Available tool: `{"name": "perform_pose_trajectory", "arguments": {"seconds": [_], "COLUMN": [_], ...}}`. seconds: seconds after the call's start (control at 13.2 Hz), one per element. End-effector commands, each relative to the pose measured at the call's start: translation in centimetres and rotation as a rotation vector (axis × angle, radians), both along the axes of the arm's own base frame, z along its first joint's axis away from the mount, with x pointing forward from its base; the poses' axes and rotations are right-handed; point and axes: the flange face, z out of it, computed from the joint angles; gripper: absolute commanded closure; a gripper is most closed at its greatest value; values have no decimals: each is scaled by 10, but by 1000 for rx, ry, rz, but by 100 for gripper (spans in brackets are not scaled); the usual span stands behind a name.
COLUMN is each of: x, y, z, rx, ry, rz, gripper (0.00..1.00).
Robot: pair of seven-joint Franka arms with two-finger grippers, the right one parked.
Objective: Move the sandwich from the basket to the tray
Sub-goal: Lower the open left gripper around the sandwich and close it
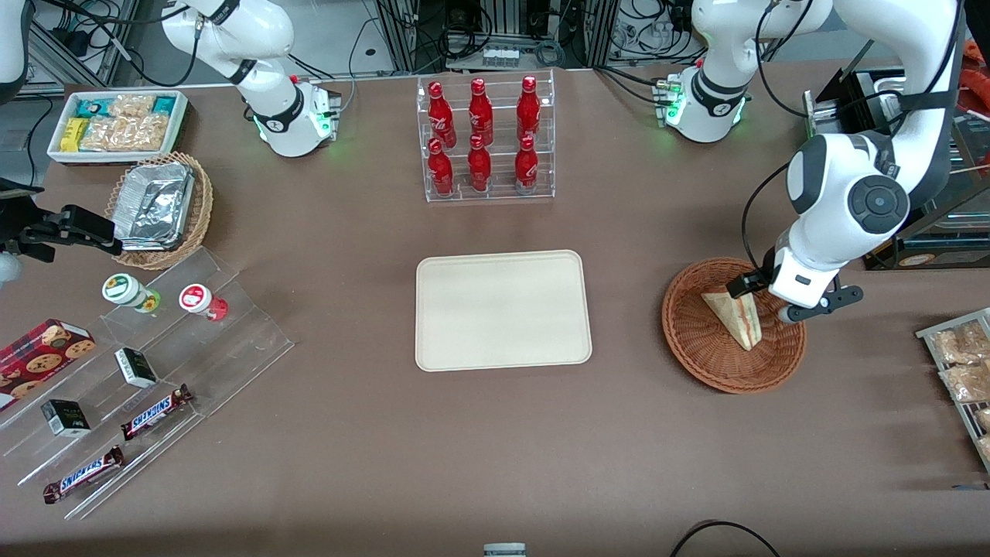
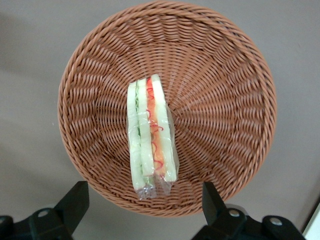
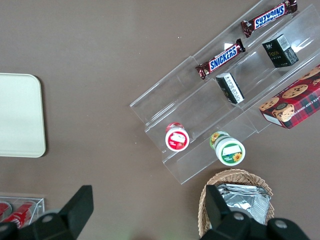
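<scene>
The sandwich (image 1: 736, 317), a plastic-wrapped triangular wedge with pink, orange and green layers, lies in the round reddish-brown wicker basket (image 1: 696, 340) toward the working arm's end of the table. The left wrist view shows the sandwich (image 2: 151, 132) in the middle of the basket (image 2: 225, 100). My gripper (image 1: 776, 298) hangs above the basket, over its rim and beside the sandwich. In the left wrist view the gripper (image 2: 145, 200) is open and empty, its fingers (image 2: 75, 200) spread wide above the basket's edge. The cream-beige tray (image 1: 503, 309) lies flat at the table's middle.
A clear rack of red bottles (image 1: 483, 139) stands farther from the front camera than the tray. A wire rack of snack bags (image 1: 963, 371) sits at the working arm's end. Stepped acrylic shelves (image 1: 155, 363), a foil-container basket (image 1: 158, 209) and a white snack bin (image 1: 116, 124) lie toward the parked arm's end.
</scene>
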Motion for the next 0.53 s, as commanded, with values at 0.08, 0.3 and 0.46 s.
{"name": "perform_pose_trajectory", "arguments": {"seconds": [0.08, 0.3, 0.46], "x": [-6, -13, -18], "y": [0, -1, -1], "z": [-18, -43, -60], "rx": [-8, -16, -22], "ry": [-54, -84, -97], "rz": [89, 93, 92], "gripper": [0, 0, 0]}}
